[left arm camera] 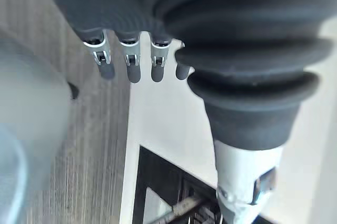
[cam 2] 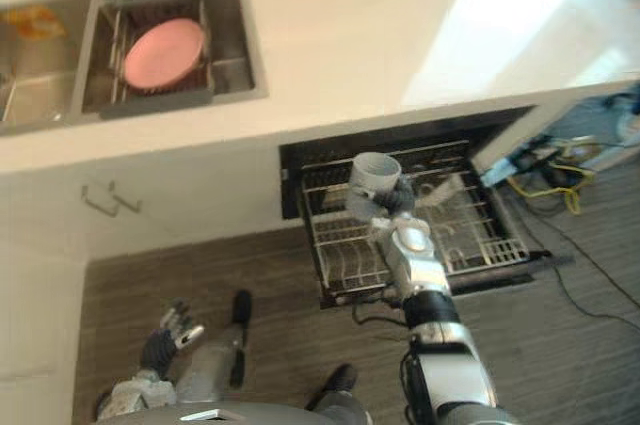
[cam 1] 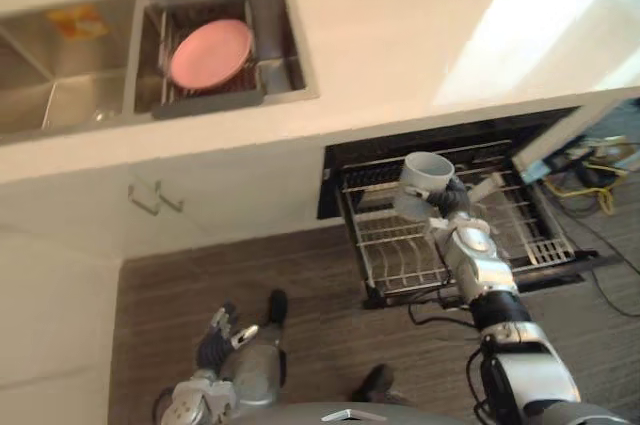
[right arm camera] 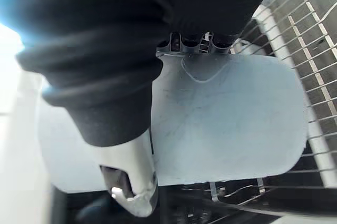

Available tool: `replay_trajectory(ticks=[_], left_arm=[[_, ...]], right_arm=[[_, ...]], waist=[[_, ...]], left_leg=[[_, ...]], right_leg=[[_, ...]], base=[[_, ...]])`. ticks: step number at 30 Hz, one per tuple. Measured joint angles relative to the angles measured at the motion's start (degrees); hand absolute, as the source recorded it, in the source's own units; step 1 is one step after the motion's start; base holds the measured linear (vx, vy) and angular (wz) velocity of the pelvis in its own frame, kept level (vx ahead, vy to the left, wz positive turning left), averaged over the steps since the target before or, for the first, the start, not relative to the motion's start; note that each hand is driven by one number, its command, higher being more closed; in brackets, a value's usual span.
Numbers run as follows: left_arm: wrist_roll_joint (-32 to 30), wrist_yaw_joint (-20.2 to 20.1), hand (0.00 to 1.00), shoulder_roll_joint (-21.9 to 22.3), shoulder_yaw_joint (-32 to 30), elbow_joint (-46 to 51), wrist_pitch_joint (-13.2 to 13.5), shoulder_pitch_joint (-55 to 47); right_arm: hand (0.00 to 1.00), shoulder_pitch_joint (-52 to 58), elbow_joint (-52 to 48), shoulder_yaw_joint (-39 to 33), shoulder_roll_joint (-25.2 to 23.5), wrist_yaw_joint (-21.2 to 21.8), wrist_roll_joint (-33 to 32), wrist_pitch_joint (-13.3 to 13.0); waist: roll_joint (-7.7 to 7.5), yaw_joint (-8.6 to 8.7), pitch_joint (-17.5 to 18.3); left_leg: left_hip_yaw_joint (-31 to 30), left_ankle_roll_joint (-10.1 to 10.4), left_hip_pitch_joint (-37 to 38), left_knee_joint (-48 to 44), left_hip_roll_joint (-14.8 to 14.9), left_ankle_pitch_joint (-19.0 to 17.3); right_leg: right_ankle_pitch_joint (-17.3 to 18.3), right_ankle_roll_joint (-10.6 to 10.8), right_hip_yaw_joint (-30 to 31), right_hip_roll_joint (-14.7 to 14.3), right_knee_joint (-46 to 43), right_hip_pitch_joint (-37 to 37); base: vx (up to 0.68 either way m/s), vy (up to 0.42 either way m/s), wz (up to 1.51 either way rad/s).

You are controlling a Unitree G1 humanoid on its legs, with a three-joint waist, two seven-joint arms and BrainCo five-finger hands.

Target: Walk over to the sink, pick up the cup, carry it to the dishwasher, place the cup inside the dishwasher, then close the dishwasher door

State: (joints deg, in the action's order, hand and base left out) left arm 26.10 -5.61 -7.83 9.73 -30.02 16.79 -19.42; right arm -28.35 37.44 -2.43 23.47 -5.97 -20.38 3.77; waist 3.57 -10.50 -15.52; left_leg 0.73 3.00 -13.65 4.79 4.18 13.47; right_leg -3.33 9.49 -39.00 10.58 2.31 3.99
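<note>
Right wrist view shows the right hand [right arm camera: 129,179] with fingers and thumb curled round the pale cup [right arm camera: 226,118], held over the pulled-out dishwasher rack [right arm camera: 316,50], apparently ready for lowering in, while the left hand [cam 1: 216,337] hangs low, fingers loosely straight.

My two head eyes are looking steeply down from well above, a little apart from each other, both taking in the worktop [cam 1: 380,35], the sink [cam 1: 60,95], the dishwasher rack [cam 1: 390,245] and the floor [cam 1: 200,285]. My left wrist camera is looking along my left hand [left arm camera: 130,58], close, toward floor and cabinet front [left arm camera: 158,129]. My right wrist camera is sitting right against the cup [right arm camera: 226,118] over the rack wires.
</note>
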Motion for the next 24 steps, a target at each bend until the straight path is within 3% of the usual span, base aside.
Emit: replay_trajectory(ticks=[4, 9, 11, 16, 17, 24], left_arm=[[2.28, -1.96, 0.0, -0.17, -4.24, 0.07, -0.01, 0.91], [3.09, -4.02, 0.0, -0.14, -2.9, -0.03, -0.49, 0.97], [3.09, -4.3, 0.0, -0.06, -0.81, -0.46, -0.51, 1.9], [3.69, -4.35, 0.0, 0.04, 1.3, -0.44, -1.08, 2.48], [3.86, -4.37, 0.0, 0.06, 1.83, -0.43, -1.19, 2.48], [5.27, -4.34, 0.0, 0.66, 3.91, 0.35, -3.01, 3.01]], right_arm=[[1.0, -9.64, 10.43, 1.46, 5.39, 2.03, -0.68, 3.17], [1.0, -16.54, 18.36, 1.79, 6.77, 3.03, -0.58, 4.66], [1.0, -19.67, 22.72, 2.53, 7.68, 3.87, 0.1, 5.9], [1.0, -21.84, 25.4, 4.28, 9.81, 6.34, 2.9, 8.0], [0.0, -22.19, 25.91, 4.29, 9.82, 6.98, 2.92, 8.01], [0.0, -24.13, 28.91, 5.76, 10.09, 10.83, 7.31, 11.55]], waist=[[0.92, -2.37, -5.82], [1.85, -4.53, -6.74], [3.43, -5.27, -7.62], [4.99, -5.6, -8.4], [5.03, -5.47, -8.41], [6.03, -5.33, -8.87]], left_leg=[[-2.97, -0.18, -1.73, -0.2, -0.86, 0.8], [-4.42, -0.59, -4.66, -0.21, -1.81, 1.11], [-5.24, -0.94, -5.11, -0.21, -2.51, 1.37], [-5.37, -1.01, -6.27, -0.23, -2.87, 1.4], [-5.36, -1.0, -6.24, -0.23, -2.85, 1.39], [-5.32, -0.59, -5.78, -0.24, -2.45, 1.09]], right_leg=[[0.67, 0.42, -2.88, 0.14, -1.02, -0.13], [1.04, 0.91, -3.86, 0.54, -1.21, -2.02], [1.47, 1.36, -4.27, 1.03, -1.59, -2.19], [1.87, 1.62, -4.2, 1.3, -1.6, -3.28], [1.98, 1.64, -4.16, 1.29, -1.6, -3.27], [2.69, 1.45, -4.01, 1.08, -1.95, -3.08]], base=[[-0.03, 0.009, 0.42], [0.01, 0.024, 0.21], [0.03, 0.031, 0.19], [0.03, 0.004, 0.03], [0.03, -0.028, -0.01], [0.0, -0.004, 0.0]])
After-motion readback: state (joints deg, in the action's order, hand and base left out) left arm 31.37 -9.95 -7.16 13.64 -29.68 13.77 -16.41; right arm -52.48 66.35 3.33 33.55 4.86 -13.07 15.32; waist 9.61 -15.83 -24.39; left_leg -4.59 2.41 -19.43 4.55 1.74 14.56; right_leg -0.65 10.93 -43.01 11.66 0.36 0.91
